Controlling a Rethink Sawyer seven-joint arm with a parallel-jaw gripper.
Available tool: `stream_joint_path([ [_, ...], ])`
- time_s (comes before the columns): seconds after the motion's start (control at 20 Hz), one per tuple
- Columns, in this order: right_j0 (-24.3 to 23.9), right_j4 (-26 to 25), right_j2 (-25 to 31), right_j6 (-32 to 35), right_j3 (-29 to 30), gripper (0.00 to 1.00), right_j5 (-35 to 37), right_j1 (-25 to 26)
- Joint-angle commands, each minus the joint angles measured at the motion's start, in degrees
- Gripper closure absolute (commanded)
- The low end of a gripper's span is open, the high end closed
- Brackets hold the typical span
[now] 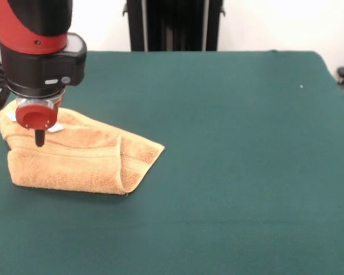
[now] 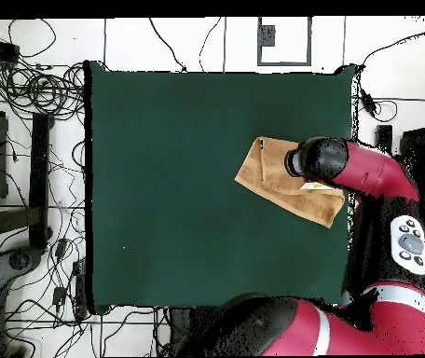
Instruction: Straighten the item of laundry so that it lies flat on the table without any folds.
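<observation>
Here the hand (image 1: 39,137) hovers over the folded towel (image 1: 86,157) near the surface's (image 1: 229,172) edge; its opening cannot be told.

Dark green table (image 1: 229,172), folded orange-tan towel (image 1: 80,157) lying near one edge

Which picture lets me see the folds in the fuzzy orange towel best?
The front view. There the folded orange-tan terry-cloth towel shows its doubled layers, a turned-over flap and border bands, below the red and black gripper. In the overhead view the towel is a small flat tan patch, partly hidden under the arm.
</observation>
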Motion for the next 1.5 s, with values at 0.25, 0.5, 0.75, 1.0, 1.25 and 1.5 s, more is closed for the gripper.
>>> stream_joint_path([
  [0.25, -3.9, 6.2, 17.2, -7.9, 9.4, 1.00, -0.4, -0.8],
  [0.5, -3.6, 6.6, 17.1, -5.7, 9.4, 1.00, 2.0, -2.5],
  [0.75, -1.6, 5.9, 14.8, -3.2, 6.1, 1.00, 4.3, -2.9],
  [1.0, 1.4, 4.4, 11.6, -1.7, 1.5, 1.00, 10.7, -4.2],
  [1.25, 3.2, 4.6, 11.3, -1.6, -2.4, 1.00, 16.2, -6.0],
  [1.5, 4.3, 3.6, 13.0, -5.8, -7.6, 1.00, 23.8, -5.8],
])
